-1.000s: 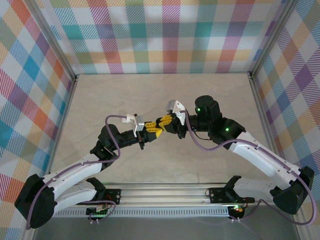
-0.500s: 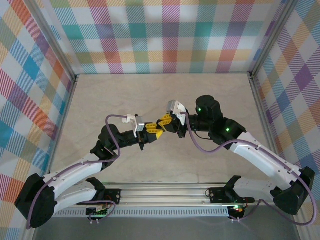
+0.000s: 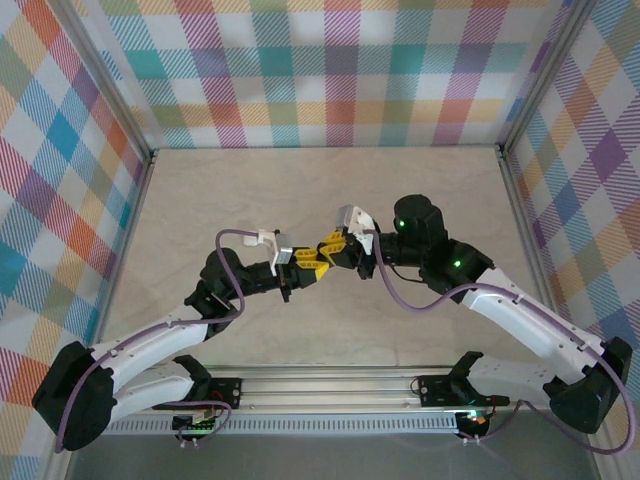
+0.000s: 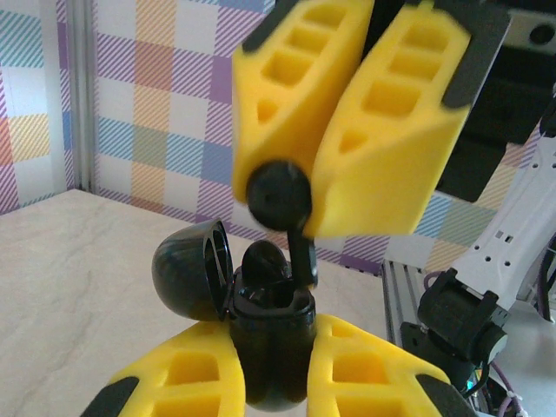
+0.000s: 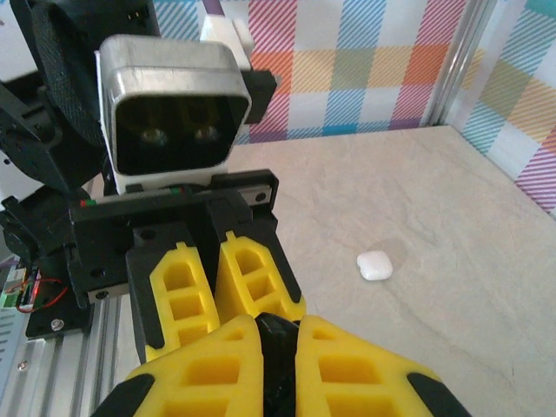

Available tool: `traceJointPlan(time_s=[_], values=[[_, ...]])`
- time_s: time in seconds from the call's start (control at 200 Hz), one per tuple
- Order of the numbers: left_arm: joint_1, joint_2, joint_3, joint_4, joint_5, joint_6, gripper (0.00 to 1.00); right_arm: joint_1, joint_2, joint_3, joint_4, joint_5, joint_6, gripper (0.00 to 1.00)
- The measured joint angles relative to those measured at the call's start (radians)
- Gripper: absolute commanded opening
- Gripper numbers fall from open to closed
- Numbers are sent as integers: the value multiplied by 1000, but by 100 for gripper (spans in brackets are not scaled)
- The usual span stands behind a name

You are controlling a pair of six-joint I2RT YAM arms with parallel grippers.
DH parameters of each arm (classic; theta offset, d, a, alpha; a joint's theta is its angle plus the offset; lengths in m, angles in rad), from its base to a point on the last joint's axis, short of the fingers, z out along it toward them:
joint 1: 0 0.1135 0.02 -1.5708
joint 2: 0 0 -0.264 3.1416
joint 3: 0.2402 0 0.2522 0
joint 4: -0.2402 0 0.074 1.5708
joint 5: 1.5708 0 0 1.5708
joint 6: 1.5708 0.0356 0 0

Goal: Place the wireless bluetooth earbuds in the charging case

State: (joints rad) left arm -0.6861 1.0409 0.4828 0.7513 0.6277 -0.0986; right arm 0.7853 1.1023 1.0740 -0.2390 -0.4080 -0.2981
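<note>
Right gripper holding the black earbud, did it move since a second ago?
Yes, just a little. The right gripper crept away from the table's back edge, toward the near rail.

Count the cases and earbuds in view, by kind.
Charging cases: 2 (black case, open, in the left claw; white case on the table)
Earbuds: 2, both black (held earbud in the right claw, seated earbud in the black case)
Total: 4

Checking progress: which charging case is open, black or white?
The glossy black charging case held in the left gripper, lid flipped back; the small white case lies closed on the table.
</note>
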Motion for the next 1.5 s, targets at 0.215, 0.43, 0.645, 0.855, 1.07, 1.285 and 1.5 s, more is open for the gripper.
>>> traceJointPlan(time_s=[0.215, 0.43, 0.645, 0.855, 1.07, 1.285, 1.5], values=[[0, 1, 0, 7, -1, -10, 0, 0, 0, 0, 6, 6, -27, 12], [0, 1, 0, 11, -1, -11, 0, 0, 0, 0, 6, 21, -48, 11], [0, 3, 1, 12, -4, -14, 0, 0, 6, 6, -28, 29, -59, 11], [0, -1, 1, 24, -9, -18, 0, 0, 10, 7, -42, 13, -58, 12], [-1, -25, 1, 18, -8, -21, 0, 0, 10, 14, -39, -18, -56, 15], [-5, -51, 0, 10, -16, -26, 0, 0, 30, 48, -58, -52, -54, 21], [-5, -64, -3, 8, -30, -30, 0, 0, 52, 84, -96, -82, -46, 28]])
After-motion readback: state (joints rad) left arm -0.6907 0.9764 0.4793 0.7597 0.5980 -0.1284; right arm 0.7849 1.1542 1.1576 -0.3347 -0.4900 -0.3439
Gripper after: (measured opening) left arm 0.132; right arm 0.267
